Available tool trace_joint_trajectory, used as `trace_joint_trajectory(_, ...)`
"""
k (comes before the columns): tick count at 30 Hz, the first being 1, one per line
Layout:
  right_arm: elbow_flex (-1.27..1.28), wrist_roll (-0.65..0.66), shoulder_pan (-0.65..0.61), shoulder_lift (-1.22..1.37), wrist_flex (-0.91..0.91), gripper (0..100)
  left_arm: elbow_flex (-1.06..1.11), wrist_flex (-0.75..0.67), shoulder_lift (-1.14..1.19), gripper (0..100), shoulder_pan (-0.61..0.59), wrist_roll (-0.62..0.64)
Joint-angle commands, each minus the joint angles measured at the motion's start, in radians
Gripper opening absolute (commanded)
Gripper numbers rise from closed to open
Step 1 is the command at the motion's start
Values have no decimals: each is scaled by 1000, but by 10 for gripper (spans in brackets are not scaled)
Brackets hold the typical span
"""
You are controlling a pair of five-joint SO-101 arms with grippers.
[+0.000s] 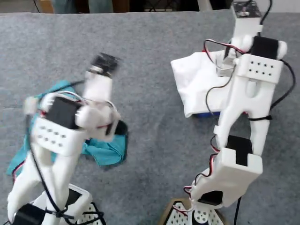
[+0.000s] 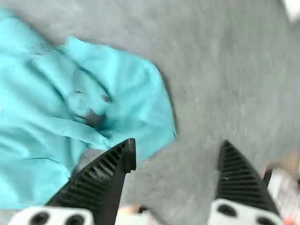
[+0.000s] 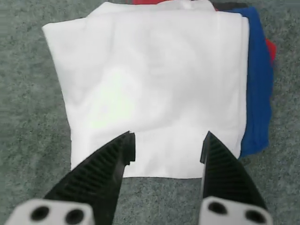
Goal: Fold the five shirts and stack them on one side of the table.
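Hovering with jaws spread and empty, the left gripper point(image 2: 178, 145) hangs over the edge of the crumpled teal shirt point(image 2: 70, 108). The right gripper point(image 3: 168, 136), likewise agape, sits above the folded white shirt point(image 3: 154, 70), which tops a blue shirt point(image 3: 258, 93) and a red shirt point(image 3: 269, 49) on the grey table point(image 1: 150, 61).

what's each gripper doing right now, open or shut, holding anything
left gripper: open, holding nothing, by the edge of the teal shirt
right gripper: open, holding nothing, over the folded white shirt

Grey table point(image 1: 154, 56) bears a crumpled teal shirt point(image 1: 108, 151) and a folded stack point(image 1: 194, 82).
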Motion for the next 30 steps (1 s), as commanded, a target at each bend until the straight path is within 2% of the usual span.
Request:
trace_joint_trajectory(1,-54,-8,-114,-54,61,234,-160,6,-28,331,-294,15)
trace_joint_trajectory(3,-42,-8,-222,-54,87,231,-166,3,-28,333,-529,-5)
trace_joint_trajectory(5,-8,-8,-336,-56,87,230,-102,-44,-23,334,-760,-94)
trace_joint_trajectory(7,36,-2,-460,-56,87,230,31,-186,-5,333,-961,-192)
trace_joint_trajectory(10,114,-8,-646,-47,86,230,268,-476,46,333,-1167,-290)
trace_joint_trajectory(13,205,-57,-793,-45,61,230,466,-724,107,333,-1241,-319)
trace_joint_trajectory(15,280,-141,-864,-45,15,230,542,-804,143,332,-1265,-316)
trace_joint_trajectory(21,513,-296,-1036,5,-233,230,572,-815,239,332,-1345,-313)
trace_joint_trajectory(26,565,-370,-1045,124,-296,228,568,-810,296,332,-1414,-313)
trace_joint_trajectory(28,567,-385,-1037,160,-295,192,568,-810,301,332,-1442,-313)
trace_joint_trajectory(30,564,-396,-1036,193,-301,109,568,-809,301,332,-1469,-313)
